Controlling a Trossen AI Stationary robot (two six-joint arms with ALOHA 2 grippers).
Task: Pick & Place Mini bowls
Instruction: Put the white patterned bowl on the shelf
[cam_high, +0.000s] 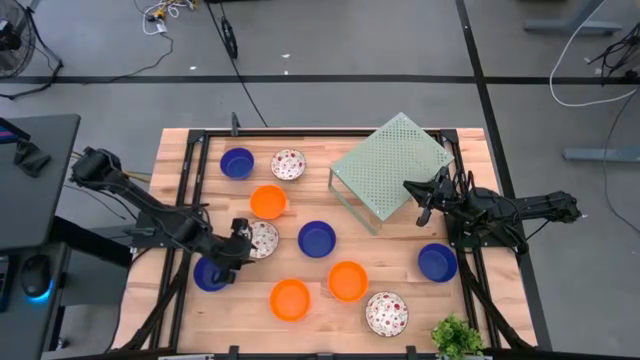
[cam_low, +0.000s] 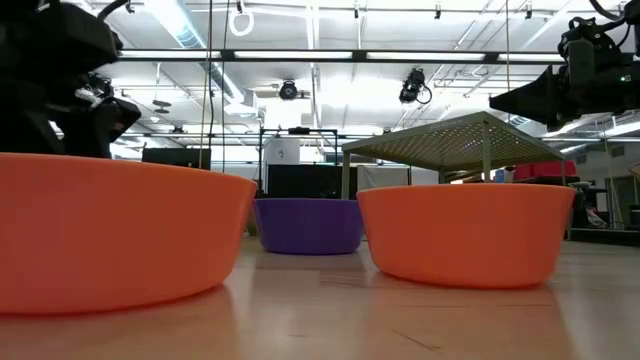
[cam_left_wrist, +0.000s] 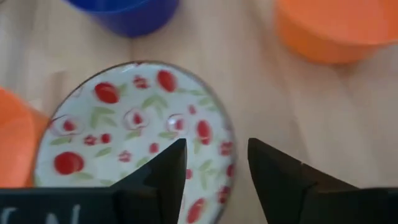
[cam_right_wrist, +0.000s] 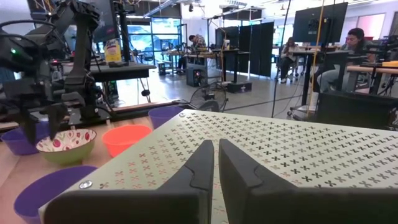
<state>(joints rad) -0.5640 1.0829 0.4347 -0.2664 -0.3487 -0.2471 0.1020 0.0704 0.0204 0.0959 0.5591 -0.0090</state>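
Several mini bowls rest upright on the wooden table (cam_high: 400, 300): dark blue, orange, and white with red speckles. My left gripper (cam_high: 240, 243) (cam_left_wrist: 217, 165) is open, pointing down at the rim of one speckled bowl (cam_high: 264, 238) (cam_left_wrist: 134, 127). One finger is over the bowl's inside and the other is outside the rim. A blue bowl (cam_high: 208, 274) lies partly under the left arm. My right gripper (cam_high: 420, 203) (cam_right_wrist: 216, 163) is shut and hovers level at the right edge of the pale green perforated rack (cam_high: 390, 165) (cam_right_wrist: 273, 149). My left gripper has its fingers (cam_left_wrist: 168, 168) on either side of the speckled bowl's rim (cam_left_wrist: 229, 146), coming from above; I cannot tell whether they touch it. The bowl sits flat on the table.
Around the left gripper are an orange bowl (cam_high: 268, 201), a blue bowl (cam_high: 317, 239) and two orange bowls (cam_high: 290, 299) (cam_high: 348, 281). Farther off lie a speckled bowl (cam_high: 386, 313), a blue bowl (cam_high: 437, 262), two bowls at the far edge (cam_high: 237, 162) (cam_high: 288, 164) and a small plant (cam_high: 457, 337).
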